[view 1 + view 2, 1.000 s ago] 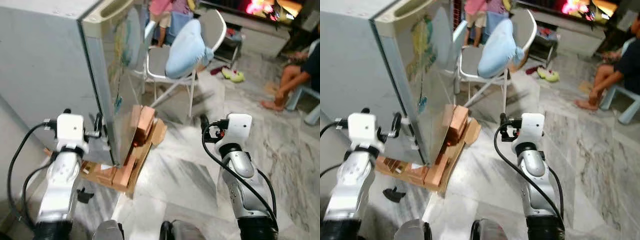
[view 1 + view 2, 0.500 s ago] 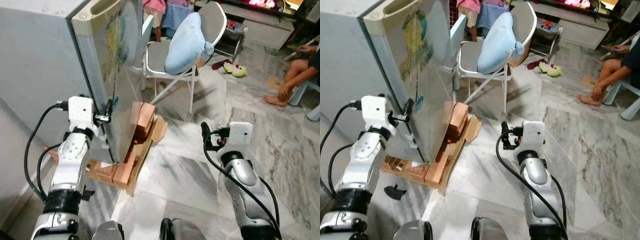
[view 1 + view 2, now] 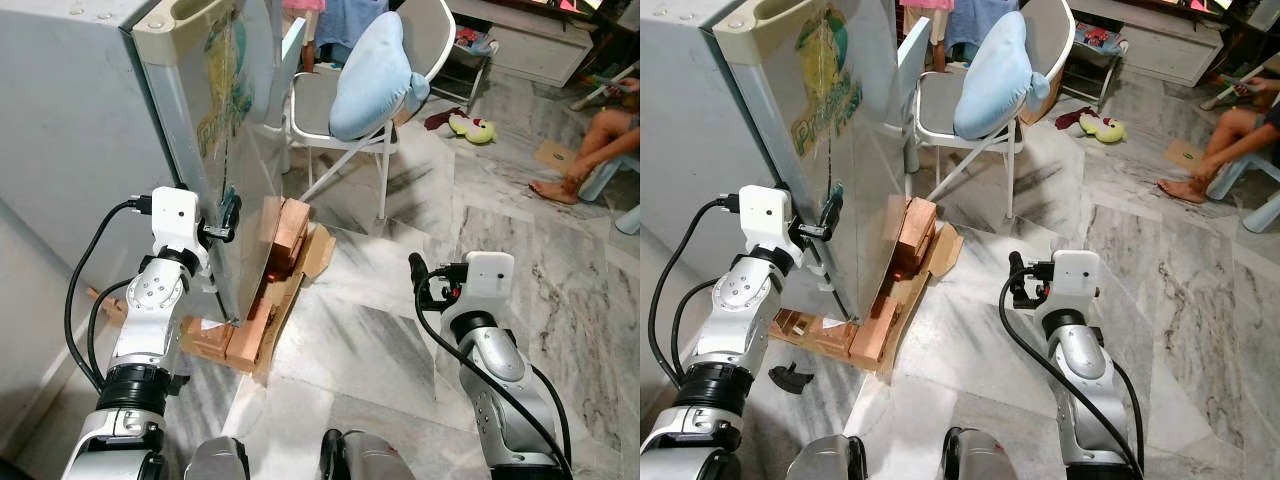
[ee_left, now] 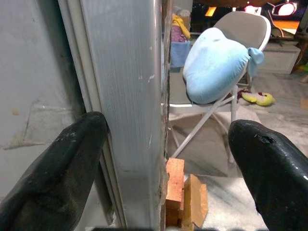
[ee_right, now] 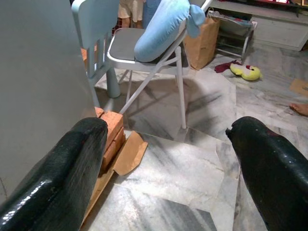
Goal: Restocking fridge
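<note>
I have the left gripper (image 4: 163,159) at the fridge door's edge (image 4: 134,120), jaws wide astride it. The right gripper (image 5: 168,163), jaws wide, hangs over the marble floor (image 3: 370,330).

Grey fridge (image 3: 90,120), pale-blue pillow (image 3: 375,75)

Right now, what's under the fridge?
The fridge stands on red bricks and flattened cardboard on the marble floor. More bricks are stacked beside its front. Whatever lies further underneath is hidden.
</note>
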Robot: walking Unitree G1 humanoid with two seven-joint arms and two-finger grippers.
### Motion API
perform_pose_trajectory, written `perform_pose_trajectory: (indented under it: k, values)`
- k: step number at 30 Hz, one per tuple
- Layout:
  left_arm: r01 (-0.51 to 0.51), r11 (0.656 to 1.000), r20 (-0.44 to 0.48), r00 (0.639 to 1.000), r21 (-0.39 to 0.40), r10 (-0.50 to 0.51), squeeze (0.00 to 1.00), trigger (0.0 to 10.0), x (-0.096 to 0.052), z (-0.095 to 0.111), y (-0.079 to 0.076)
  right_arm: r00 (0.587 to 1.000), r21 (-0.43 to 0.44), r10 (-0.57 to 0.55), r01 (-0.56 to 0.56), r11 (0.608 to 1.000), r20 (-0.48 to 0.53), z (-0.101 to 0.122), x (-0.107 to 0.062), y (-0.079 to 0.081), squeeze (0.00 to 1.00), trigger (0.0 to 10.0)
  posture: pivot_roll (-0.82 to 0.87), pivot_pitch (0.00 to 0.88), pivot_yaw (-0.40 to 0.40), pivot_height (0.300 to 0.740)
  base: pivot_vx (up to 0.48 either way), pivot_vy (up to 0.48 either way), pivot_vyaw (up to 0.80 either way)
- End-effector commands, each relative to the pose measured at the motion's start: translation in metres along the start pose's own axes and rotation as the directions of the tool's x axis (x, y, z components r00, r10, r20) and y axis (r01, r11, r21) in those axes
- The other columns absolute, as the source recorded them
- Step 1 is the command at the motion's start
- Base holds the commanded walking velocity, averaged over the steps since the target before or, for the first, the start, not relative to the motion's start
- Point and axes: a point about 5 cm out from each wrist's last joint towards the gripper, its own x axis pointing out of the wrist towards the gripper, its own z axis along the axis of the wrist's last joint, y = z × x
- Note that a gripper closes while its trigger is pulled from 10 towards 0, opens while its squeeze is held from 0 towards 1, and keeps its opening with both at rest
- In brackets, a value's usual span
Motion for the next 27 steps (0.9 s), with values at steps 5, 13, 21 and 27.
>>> perform_pose_trajectory:
  k: [5,13,21,27]
  values:
    - [0.006,1.000,-0.007,1.000,-0.012,-0.006,0.00,10.0,0.017,0.001,-0.006,1.000,0.005,0.010,-0.010,1.000,0.012,0.006,0.001,0.000,0.00,10.0,-0.05,0.131,-0.110,0.740,0.000,0.000,0.00]
    - [0.300,0.953,0.035,0.954,-0.037,-0.299,0.00,10.0,0.034,0.017,-0.073,0.999,0.017,0.022,-0.022,1.000,0.029,0.010,0.003,0.002,0.00,10.0,-0.05,0.118,-0.117,0.740,0.000,0.000,0.00]
    - [0.624,0.782,0.054,0.781,-0.012,-0.622,0.00,10.0,0.012,0.017,-0.147,0.997,0.030,0.001,-0.003,1.000,0.078,0.019,0.005,0.002,0.00,10.0,-0.05,0.111,-0.109,0.740,0.000,0.000,0.00]
    - [0.553,0.832,0.007,0.833,-0.036,-0.553,0.00,10.0,0.012,0.002,-0.122,0.993,0.030,-0.002,-0.002,1.000,0.119,0.026,0.004,0.002,0.00,10.0,-0.04,0.111,-0.109,0.740,0.000,0.000,0.00]
